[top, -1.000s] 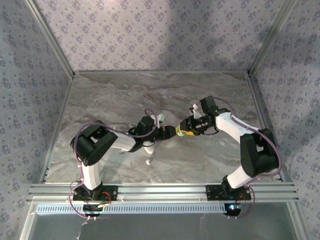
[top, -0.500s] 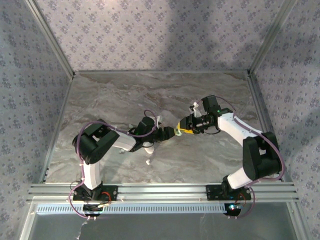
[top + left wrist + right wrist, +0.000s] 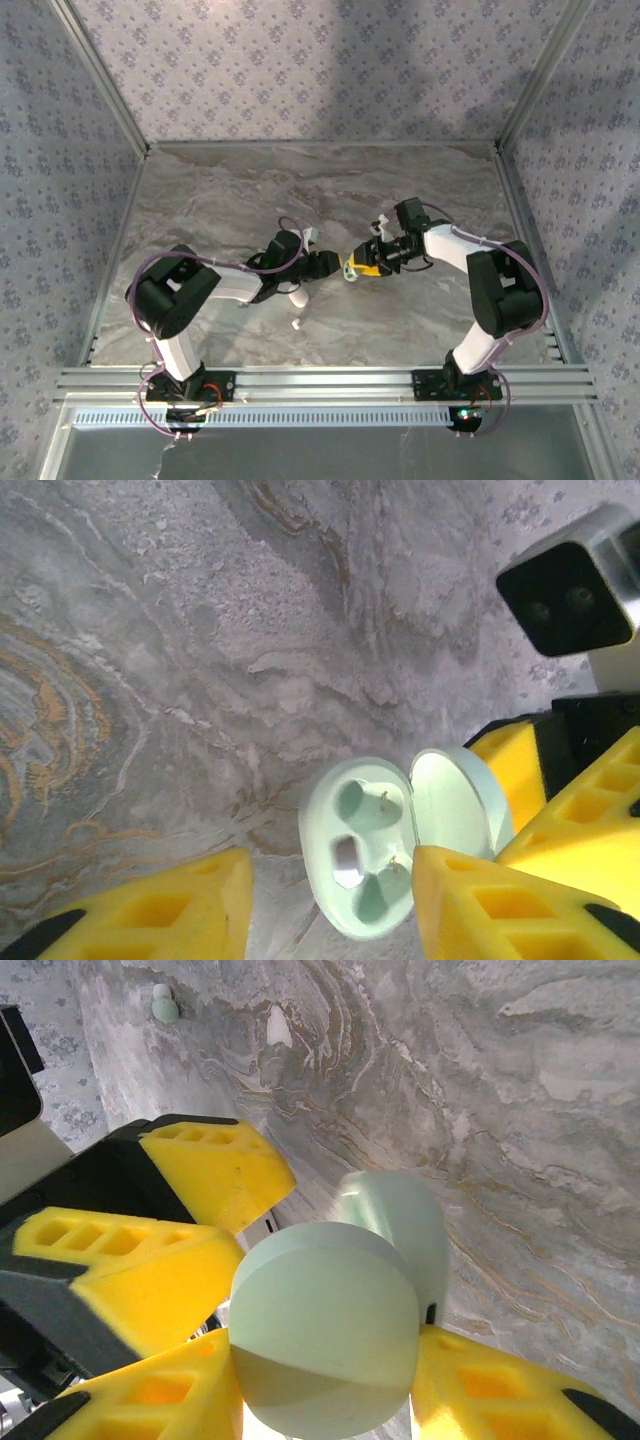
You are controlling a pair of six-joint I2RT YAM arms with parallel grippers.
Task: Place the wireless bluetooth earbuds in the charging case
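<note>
While right claw point(image 3: 325, 1390) grips case point(image 3: 320, 1325) — earbud point(image 3: 278, 1026) lies apart.

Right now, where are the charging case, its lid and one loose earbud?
charging case point(image 3: 360, 832): left wrist view, open base's middle.
lid point(image 3: 455, 802): left wrist view, inner face.
earbud point(image 3: 297, 323): top external view, white bit's middle.

Left gripper point(image 3: 333, 266) and right gripper point(image 3: 364, 268) are standing tip to tip mid-table, charging case point(image 3: 358, 852) filling the gap between them. Far half of table point(image 3: 250, 185) is lying open. Earbud point(image 3: 297, 323) is sitting loose near left forearm point(image 3: 240, 282).
</note>
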